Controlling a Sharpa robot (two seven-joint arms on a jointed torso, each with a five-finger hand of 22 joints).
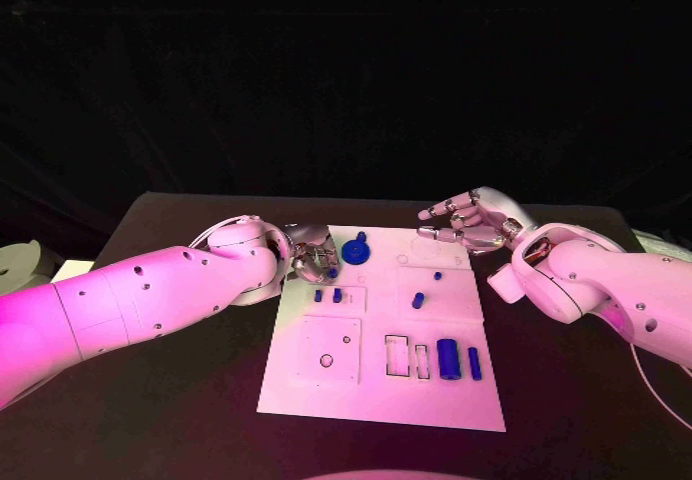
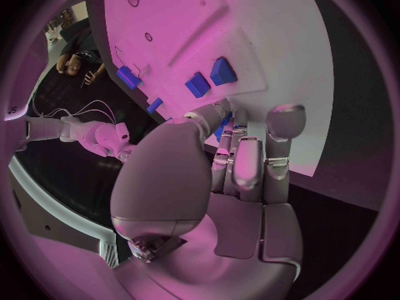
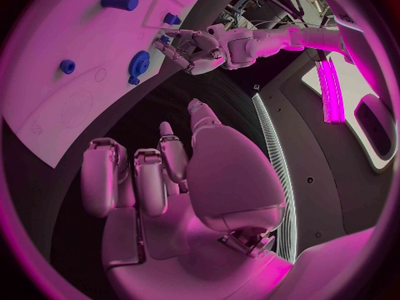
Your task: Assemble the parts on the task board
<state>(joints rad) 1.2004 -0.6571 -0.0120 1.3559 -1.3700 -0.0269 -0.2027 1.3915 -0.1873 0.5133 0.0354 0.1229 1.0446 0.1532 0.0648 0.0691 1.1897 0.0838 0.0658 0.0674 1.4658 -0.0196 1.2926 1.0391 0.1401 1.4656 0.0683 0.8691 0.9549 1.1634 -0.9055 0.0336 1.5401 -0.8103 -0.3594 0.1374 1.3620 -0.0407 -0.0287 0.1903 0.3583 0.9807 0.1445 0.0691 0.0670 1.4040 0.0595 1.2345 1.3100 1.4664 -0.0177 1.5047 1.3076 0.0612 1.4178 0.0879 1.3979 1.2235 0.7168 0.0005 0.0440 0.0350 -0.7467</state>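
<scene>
— What is the left hand [image 1: 306, 252] doing?
— It sits at the left edge of the flat white task board [image 1: 433, 400], near the far corner. Its fingers are bent around a small blue part [image 1: 332, 271], but I cannot tell if they really hold it.
— And on the board?
— A round blue toothed wheel with a handle [image 1: 356, 247] lies near the far edge. Two small blue blocks [image 1: 327, 295] stand just in front of the left hand. Two blue rods [image 1: 459, 360] lie near the right edge.
— The right hand [image 1: 473, 222]?
— It hangs over the far right corner, fingers curled, holding nothing.
</scene>
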